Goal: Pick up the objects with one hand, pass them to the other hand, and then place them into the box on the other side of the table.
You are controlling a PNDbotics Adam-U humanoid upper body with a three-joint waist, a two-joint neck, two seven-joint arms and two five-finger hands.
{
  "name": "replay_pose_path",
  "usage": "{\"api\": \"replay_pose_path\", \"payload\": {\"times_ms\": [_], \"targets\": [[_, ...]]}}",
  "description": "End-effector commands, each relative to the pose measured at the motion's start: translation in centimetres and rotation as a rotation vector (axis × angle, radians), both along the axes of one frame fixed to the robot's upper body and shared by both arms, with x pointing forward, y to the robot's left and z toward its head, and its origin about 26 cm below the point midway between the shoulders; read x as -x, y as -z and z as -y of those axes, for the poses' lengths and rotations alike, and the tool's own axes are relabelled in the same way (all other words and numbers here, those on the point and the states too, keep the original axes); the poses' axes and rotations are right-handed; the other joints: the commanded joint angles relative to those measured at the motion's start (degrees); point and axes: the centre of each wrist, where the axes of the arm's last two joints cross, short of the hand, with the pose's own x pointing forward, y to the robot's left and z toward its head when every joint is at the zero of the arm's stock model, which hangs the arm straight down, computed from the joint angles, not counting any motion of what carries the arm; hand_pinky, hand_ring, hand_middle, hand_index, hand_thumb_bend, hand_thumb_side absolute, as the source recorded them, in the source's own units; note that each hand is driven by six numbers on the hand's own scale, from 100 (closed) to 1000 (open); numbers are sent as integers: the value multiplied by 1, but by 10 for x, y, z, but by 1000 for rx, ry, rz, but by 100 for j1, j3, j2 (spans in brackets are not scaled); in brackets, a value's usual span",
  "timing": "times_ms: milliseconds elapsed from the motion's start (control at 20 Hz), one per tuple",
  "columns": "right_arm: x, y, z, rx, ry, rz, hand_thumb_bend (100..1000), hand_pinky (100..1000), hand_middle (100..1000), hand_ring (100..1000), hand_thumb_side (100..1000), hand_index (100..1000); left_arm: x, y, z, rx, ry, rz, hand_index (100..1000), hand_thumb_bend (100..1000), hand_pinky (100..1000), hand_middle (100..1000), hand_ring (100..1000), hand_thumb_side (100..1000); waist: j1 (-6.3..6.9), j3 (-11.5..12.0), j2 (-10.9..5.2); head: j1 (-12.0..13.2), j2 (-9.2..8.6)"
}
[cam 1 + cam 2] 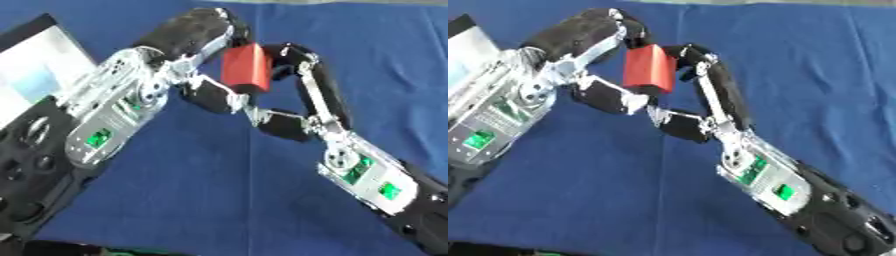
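A: Red block [246,67]: held in mid-air above the blue tabletop [219,190], towards the far middle of the scene, caught between both hands at once. Which hand has it?

B: Both appear to. The left hand [188,37] comes in from the left and curls its fingers over the block's top and left face; the right hand [302,75] rises from the near right and pinches the block's right side, its thumb [280,122] reaching under towards the left hand's thumb. I judge this to be the hand-over itself.

A: What could go wrong from here?

B: Chiefly timing. If the giving hand lets go before the taker's pinch is settled, the block would likely drop to the tabletop. If neither lets go while the arms part, it could twist out of both.

A: Anything else?

B: The two thumbs lie just beside each other under the block; they could snag as the hands separate. A white box [35,70] shows at the far left edge; whether it is the target I cannot tell.
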Motion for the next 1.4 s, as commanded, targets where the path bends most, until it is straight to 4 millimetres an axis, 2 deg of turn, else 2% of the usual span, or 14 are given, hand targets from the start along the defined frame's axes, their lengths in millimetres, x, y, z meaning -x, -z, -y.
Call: {"api": "replay_pose_path", "payload": {"times_ms": [50, 250, 400, 500, 550, 700, 800, 900, 1150, 1400], "targets": [[4, -6, -2, 11, -27, 37, 100, 608, 482, 695, 100, 481, -2, -6, -1, 18, -7, 17, 460, 100, 816, 549, 671, 100, 7, 2, -115, 8, -14], [4, -6, -1, 5, -26, 37, 100, 637, 544, 740, 100, 547, -2, -5, -1, 20, -6, 17, 407, 100, 814, 535, 661, 100, 6, 5, -126, 19, 9], [4, -5, -1, 6, -28, 42, 100, 673, 642, 794, 100, 643, -2, -4, -1, 16, -4, 17, 383, 100, 813, 525, 657, 100, 8, 1, -131, 36, 0], [4, -5, 0, 22, -28, 43, 171, 703, 720, 848, 100, 717, -2, -4, -1, 12, -3, 16, 375, 100, 812, 523, 657, 100, 12, -1, -135, 46, -14], [4, -5, 0, 36, -26, 43, 191, 728, 788, 906, 195, 800, -2, -4, -1, 9, -2, 16, 372, 100, 811, 523, 658, 100, 15, 0, -137, 49, -18], [4, -4, 2, 93, 6, 34, 152, 761, 863, 974, 395, 886, -2, -4, -2, -2, 2, 18, 367, 100, 810, 522, 659, 100, 22, 6, -150, 68, -14], [4, -4, 4, 122, 38, 37, 147, 768, 876, 983, 494, 910, -2, -5, -3, -10, 4, 20, 365, 103, 807, 521, 659, 100, 27, 7, -164, 80, -12], [4, -5, 5, 141, 65, 48, 148, 770, 877, 984, 523, 915, -2, -5, -3, -15, 6, 24, 364, 109, 806, 520, 659, 100, 27, 5, -174, 88, 14], [4, -3, 6, 158, 111, 68, 162, 774, 881, 988, 496, 921, -3, -6, -7, -19, 0, 43, 362, 135, 800, 518, 659, 100, 27, 2, -186, 124, 47], [5, 0, 8, 134, 162, 76, 152, 769, 875, 985, 517, 922, -7, -9, -16, -26, -21, 48, 361, 134, 801, 521, 661, 100, 31, -9, -214, 162, 85]]}}
